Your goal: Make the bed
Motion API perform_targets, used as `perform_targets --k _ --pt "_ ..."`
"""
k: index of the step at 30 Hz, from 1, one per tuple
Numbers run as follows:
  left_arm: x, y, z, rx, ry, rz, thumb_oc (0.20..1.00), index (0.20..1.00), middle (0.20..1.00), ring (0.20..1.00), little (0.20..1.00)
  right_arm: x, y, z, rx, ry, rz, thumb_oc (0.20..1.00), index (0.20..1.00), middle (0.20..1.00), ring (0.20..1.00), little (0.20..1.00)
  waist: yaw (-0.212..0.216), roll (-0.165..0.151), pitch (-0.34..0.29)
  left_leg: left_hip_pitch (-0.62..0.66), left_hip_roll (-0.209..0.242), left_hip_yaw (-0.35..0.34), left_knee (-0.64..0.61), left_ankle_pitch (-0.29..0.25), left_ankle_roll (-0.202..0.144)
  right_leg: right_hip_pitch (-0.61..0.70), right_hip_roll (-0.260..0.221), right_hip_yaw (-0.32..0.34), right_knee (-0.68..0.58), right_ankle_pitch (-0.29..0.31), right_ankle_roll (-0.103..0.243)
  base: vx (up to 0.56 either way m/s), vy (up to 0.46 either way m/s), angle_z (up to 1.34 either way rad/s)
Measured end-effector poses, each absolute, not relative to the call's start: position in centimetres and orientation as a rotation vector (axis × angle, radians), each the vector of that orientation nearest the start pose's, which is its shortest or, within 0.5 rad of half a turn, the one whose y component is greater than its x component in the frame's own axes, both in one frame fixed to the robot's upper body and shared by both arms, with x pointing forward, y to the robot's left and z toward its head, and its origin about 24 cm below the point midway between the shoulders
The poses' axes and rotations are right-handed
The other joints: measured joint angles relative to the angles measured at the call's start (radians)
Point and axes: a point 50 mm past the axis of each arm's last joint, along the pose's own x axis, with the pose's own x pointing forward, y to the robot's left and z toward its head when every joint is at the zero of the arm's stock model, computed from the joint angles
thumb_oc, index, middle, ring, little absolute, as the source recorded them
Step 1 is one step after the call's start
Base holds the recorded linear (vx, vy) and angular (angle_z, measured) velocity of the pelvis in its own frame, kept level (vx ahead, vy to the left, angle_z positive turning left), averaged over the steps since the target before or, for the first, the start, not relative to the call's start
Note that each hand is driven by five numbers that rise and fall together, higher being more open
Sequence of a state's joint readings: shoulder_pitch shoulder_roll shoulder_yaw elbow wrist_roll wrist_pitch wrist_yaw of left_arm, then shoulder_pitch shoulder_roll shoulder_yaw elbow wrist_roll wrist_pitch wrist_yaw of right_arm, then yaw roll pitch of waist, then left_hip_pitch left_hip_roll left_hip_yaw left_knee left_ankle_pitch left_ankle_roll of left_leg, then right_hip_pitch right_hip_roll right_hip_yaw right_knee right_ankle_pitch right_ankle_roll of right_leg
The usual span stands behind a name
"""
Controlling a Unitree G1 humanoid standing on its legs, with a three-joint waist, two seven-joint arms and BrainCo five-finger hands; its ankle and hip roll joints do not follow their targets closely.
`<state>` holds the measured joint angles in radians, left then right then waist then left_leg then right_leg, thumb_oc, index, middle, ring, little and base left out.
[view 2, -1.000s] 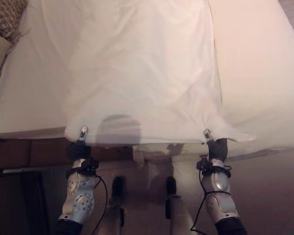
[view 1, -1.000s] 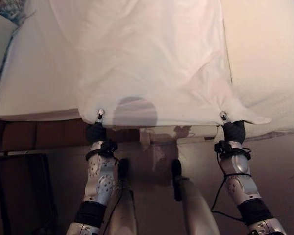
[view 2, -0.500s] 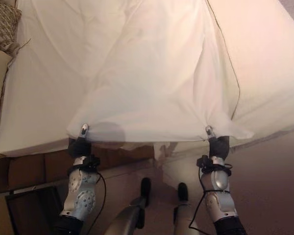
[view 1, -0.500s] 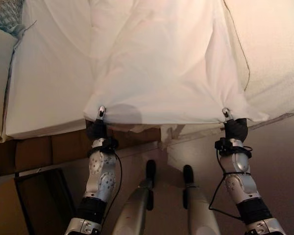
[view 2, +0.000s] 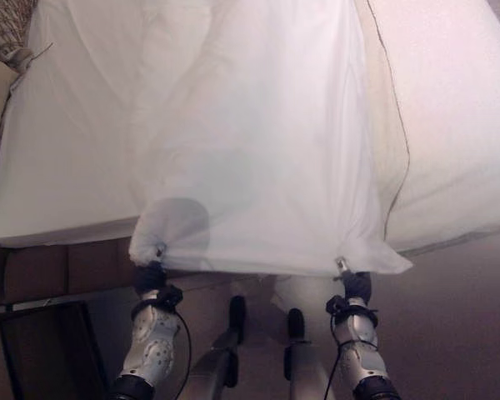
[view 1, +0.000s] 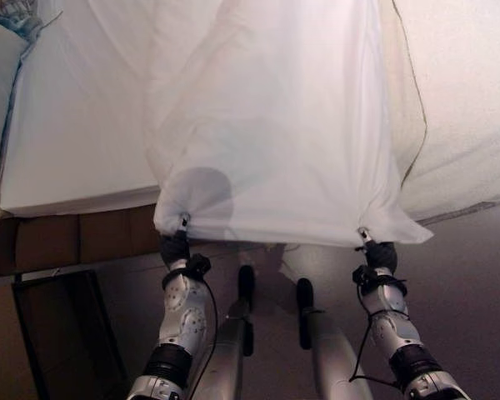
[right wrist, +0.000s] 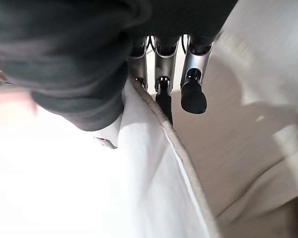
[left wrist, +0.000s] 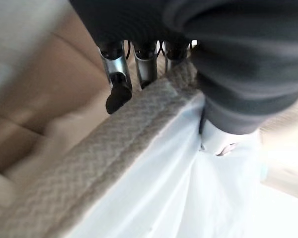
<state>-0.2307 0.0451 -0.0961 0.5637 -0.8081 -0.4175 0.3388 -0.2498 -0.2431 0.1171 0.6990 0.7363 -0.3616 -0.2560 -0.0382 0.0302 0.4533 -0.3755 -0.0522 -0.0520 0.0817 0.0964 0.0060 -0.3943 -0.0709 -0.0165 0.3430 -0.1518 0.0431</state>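
Sheet (view 1: 275,125), white, lies spread down the middle of the bed (view 1: 67,150), its near edge hanging past the mattress's front edge. Left robot hand (view 1: 177,243) pinches the sheet's near left corner, cloth bunched just above it; its wrist view shows fingers (left wrist: 118,74) curled behind a woven beige hem (left wrist: 89,163), thumb on the white side. Right robot hand (view 1: 375,250) clamps the near right corner in the same way: fingers (right wrist: 191,79) behind the hem, thumb in front. Sheet is taut between the two corners. Patterned cushion (view 2: 4,29) sits at the far left of the bed. Dark frame (view 1: 58,333) stands on the floor, lower left.
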Motion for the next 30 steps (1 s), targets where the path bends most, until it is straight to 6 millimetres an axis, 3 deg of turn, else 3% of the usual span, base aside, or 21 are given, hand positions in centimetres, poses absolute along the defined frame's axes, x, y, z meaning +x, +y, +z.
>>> perform_targets --k 3,11,18,21,24,28,29,30 --pt "27.5 15.6 -2.9 -0.752 0.192 0.472 0.200 0.200 0.200 0.200 0.200 27.8 -22.5 -3.4 0.353 0.240 -0.477 0.200 0.200 0.200 0.200 0.200 0.000 -0.005 -0.003 0.020 0.001 -0.001 -0.004 -0.001 -0.002 0.020 0.001 -0.001 0.001 -0.004 0.000 0.02 0.011 0.03" --pt "27.3 13.7 -3.7 -0.821 0.262 0.371 0.200 0.200 0.200 0.200 0.200 27.5 -23.3 -4.7 0.439 0.304 -0.586 0.200 0.200 0.200 0.200 0.200 0.002 -0.006 -0.006 0.022 0.003 -0.009 -0.007 0.000 -0.006 0.030 0.003 -0.018 -0.001 -0.008 -0.007 0.04 -0.036 0.06" --pt "26.4 14.6 -2.4 -0.824 0.189 0.331 0.200 0.200 0.200 0.200 0.200 26.7 -22.7 -4.6 0.474 0.285 -0.595 0.200 0.200 0.200 0.200 0.200 0.003 -0.008 -0.022 0.031 0.009 -0.013 -0.011 0.000 -0.007 0.056 0.011 -0.027 -0.024 -0.011 -0.009 0.03 -0.055 0.09" --pt "26.3 15.5 0.3 -0.868 0.076 0.312 0.200 0.200 0.200 0.200 0.200 27.2 -22.1 -0.5 0.513 0.090 -0.539 0.200 0.200 0.200 0.200 0.200 0.000 -0.006 -0.034 0.017 0.012 -0.023 -0.010 0.003 -0.011 0.048 0.015 -0.036 -0.027 -0.007 -0.014 0.00 -0.031 0.05" --pt "26.8 15.7 1.6 -0.853 0.026 0.298 0.200 0.200 0.200 0.200 0.200 27.9 -21.9 1.2 0.479 0.009 -0.531 0.200 0.200 0.200 0.200 0.200 0.005 -0.007 -0.057 0.013 0.013 -0.033 -0.016 0.007 -0.018 0.041 0.015 -0.045 -0.018 -0.009 -0.017 0.00 -0.010 0.09" --pt "28.4 17.0 7.0 -0.865 -0.205 0.290 0.200 0.200 0.200 0.200 0.200 30.1 -20.4 9.4 0.454 -0.320 -0.422 0.200 0.200 0.200 0.200 0.200 0.010 -0.002 -0.060 -0.009 0.019 -0.037 -0.024 0.021 -0.027 0.001 0.018 -0.051 0.015 -0.014 -0.026 0.00 -0.001 0.01" --pt "29.1 17.0 8.8 -0.848 -0.263 0.273 0.200 0.200 0.200 0.200 0.200 30.2 -20.4 11.7 0.430 -0.408 -0.396 0.200 0.200 0.200 0.200 0.200 0.029 0.001 -0.062 -0.013 0.020 -0.037 -0.024 0.028 -0.029 -0.007 0.016 -0.050 0.025 -0.017 -0.030 0.00 0.000 0.00" --pt "29.2 17.2 9.5 -0.842 -0.293 0.274 0.200 0.200 0.200 0.200 0.200 30.3 -20.4 12.8 0.412 -0.450 -0.381 0.200 0.200 0.200 0.200 0.200 0.030 0.001 -0.062 -0.013 0.020 -0.038 -0.024 0.028 -0.029 -0.009 0.017 -0.050 0.028 -0.019 -0.032 0.00 -0.008 0.04"
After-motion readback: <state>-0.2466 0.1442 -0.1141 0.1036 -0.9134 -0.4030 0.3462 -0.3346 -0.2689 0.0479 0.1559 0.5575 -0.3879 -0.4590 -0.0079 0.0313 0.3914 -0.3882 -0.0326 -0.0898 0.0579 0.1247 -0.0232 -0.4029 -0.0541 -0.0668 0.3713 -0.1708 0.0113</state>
